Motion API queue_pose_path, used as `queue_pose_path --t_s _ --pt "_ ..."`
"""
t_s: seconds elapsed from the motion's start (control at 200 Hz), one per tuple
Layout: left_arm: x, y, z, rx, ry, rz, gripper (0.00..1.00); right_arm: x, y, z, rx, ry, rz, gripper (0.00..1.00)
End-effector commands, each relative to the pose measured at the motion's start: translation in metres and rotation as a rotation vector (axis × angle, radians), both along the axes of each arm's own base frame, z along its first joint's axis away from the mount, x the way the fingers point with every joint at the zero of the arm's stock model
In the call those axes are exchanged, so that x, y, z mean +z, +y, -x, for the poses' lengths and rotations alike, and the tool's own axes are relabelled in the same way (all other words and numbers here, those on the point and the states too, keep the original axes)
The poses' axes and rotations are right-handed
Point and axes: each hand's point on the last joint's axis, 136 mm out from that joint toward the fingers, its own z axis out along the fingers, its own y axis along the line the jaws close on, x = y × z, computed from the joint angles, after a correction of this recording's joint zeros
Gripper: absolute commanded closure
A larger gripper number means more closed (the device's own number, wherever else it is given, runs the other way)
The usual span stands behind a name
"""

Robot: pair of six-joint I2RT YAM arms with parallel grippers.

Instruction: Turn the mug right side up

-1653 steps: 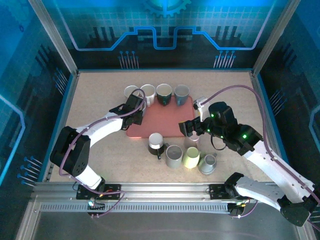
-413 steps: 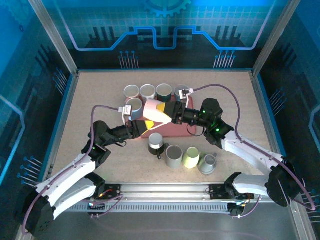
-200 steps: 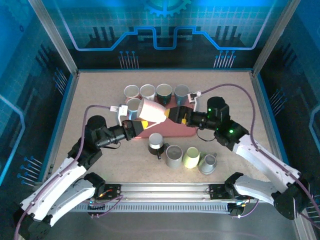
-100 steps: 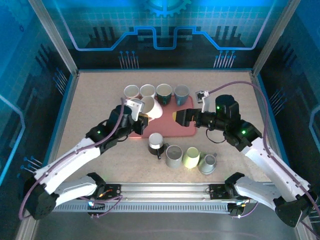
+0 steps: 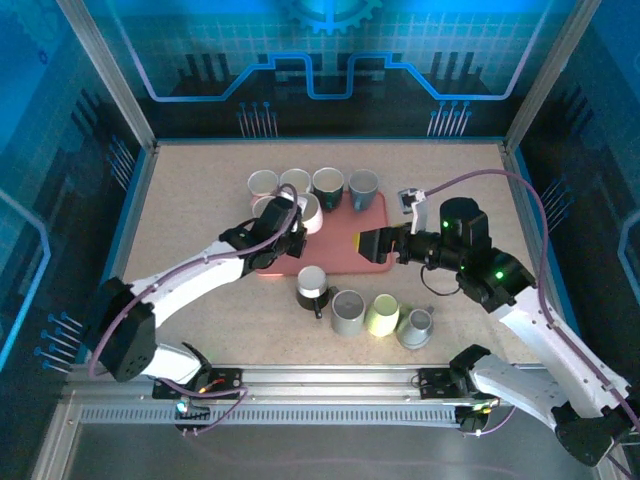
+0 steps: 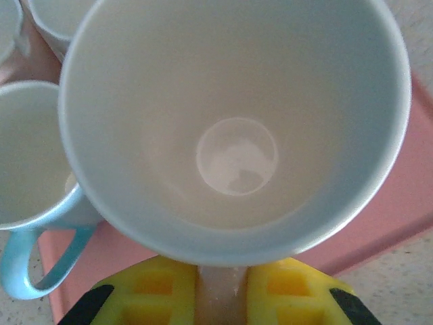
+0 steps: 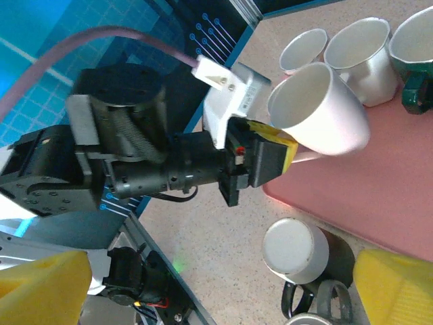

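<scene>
A plain white mug [image 5: 306, 212], empty and glossy inside, is mouth-up and slightly tilted. It is over the far left part of the pink tray [image 5: 345, 250], its handle pinched by the left gripper [image 6: 223, 298]. Whether its base touches the tray is unclear.

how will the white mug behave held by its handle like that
Probably stiff and glazed: the white mug shines inside, so it could slip. The left gripper pinches only the handle, so the off-centre weight may make it swivel. Its base looks narrower than its mouth, so set down tilted on the pink tray it might tip.
</scene>
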Motion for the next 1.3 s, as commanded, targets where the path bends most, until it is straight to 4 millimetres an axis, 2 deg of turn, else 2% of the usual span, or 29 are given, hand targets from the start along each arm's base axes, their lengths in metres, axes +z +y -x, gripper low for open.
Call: queue_pose_path --t_s 0.0,0.28,0.54,0.82,0.86,0.92,0.985,1.05,1.295 --pt "0.015 -0.004 -0.024 0.016 -0.098 -0.029 1.0 -0.002 -0.007 0.004 -0.008 -0.018 0.026 0.0" --pt "-0.021 -0.001 -0.045 0.017 -0.054 -0.098 1.0 -0.008 -0.012 0.008 -0.015 -0.011 0.036 0.0" --pt "-0.033 0.009 -0.063 0.047 -0.049 -0.178 0.98 -0.016 -0.014 0.012 -0.014 0.007 0.045 0.0" --pt "-0.049 0.027 -0.07 0.096 -0.007 -0.187 0.9 -0.016 -0.013 0.014 -0.001 0.01 0.044 0.0" --pt "-0.051 0.029 -0.07 0.102 -0.003 -0.181 0.86 -0.016 -0.013 0.014 -0.002 0.008 0.046 0.0" --pt "-0.053 0.03 -0.069 0.108 0.003 -0.172 0.75 -0.016 -0.013 0.015 0.002 0.01 0.047 0.0" --pt "-0.053 0.031 -0.068 0.116 0.003 -0.166 0.66 -0.016 -0.012 0.015 0.006 0.011 0.046 0.0" --pt "-0.05 0.032 -0.068 0.122 -0.001 -0.159 0.62 -0.015 -0.012 0.016 0.012 0.011 0.044 0.0" --pt "-0.024 0.027 -0.06 0.12 -0.017 -0.077 0.59 -0.013 -0.015 0.02 0.022 0.008 0.093 0.0"
